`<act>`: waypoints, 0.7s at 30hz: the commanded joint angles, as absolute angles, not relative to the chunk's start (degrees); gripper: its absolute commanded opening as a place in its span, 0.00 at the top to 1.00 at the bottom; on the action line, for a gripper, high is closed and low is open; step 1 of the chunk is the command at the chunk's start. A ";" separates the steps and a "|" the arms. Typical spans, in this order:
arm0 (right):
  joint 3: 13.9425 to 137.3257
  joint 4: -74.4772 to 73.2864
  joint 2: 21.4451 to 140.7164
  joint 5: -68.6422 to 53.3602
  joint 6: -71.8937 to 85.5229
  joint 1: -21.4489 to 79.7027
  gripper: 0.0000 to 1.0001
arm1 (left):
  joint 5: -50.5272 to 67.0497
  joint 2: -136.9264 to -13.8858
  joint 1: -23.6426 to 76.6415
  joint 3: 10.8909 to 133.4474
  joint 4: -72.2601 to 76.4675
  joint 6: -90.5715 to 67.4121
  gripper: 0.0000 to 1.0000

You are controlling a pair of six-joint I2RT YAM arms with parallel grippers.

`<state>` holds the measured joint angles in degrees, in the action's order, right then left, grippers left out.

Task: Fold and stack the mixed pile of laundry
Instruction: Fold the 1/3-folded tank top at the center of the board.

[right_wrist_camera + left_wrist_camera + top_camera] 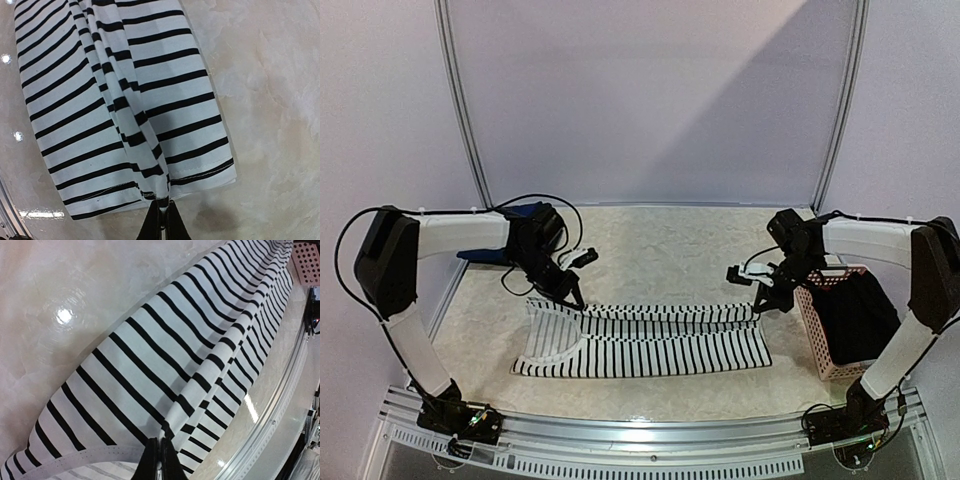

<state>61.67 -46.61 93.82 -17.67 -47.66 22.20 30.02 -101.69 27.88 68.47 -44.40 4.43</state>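
Note:
The black-and-white striped tank top (650, 340) lies spread across the middle of the table with a ridge pulled up along its far side. My left gripper (578, 299) is shut on a pinched fold near the top's left end, by the neckline; in the left wrist view the striped cloth (150, 365) runs away from the closed left gripper (161, 450). My right gripper (758, 309) is shut on the same fold at the hem; the right wrist view has the right gripper (164, 212) pinching the hem edge of the striped top (100, 100). A black garment (857, 315) fills the basket.
The pink slotted basket (817, 335) stands at the right edge, close to my right arm, and its corner (307, 262) shows in the left wrist view. Something dark blue (483, 256) sits behind my left arm. A metal rail (640, 432) runs along the near edge.

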 commanded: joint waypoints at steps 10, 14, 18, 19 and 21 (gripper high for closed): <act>70.13 -41.57 99.82 -9.77 -45.87 21.96 1.00 | 23.37 -107.96 28.13 76.99 -46.33 3.57 1.00; 79.96 -41.23 105.11 -7.21 -43.88 20.99 1.00 | 20.95 -110.74 26.85 84.86 -47.89 4.68 1.00; 86.06 -38.42 110.93 -3.52 -42.54 20.42 1.00 | 18.68 -116.01 25.50 93.93 -50.17 5.78 1.00; 87.95 -38.27 112.68 -3.00 -42.28 20.25 1.00 | 18.23 -117.72 25.27 96.36 -51.14 5.81 1.00; 89.90 -38.16 115.86 -2.42 -41.25 19.95 1.00 | 17.24 -120.84 24.90 100.19 -52.22 6.00 1.00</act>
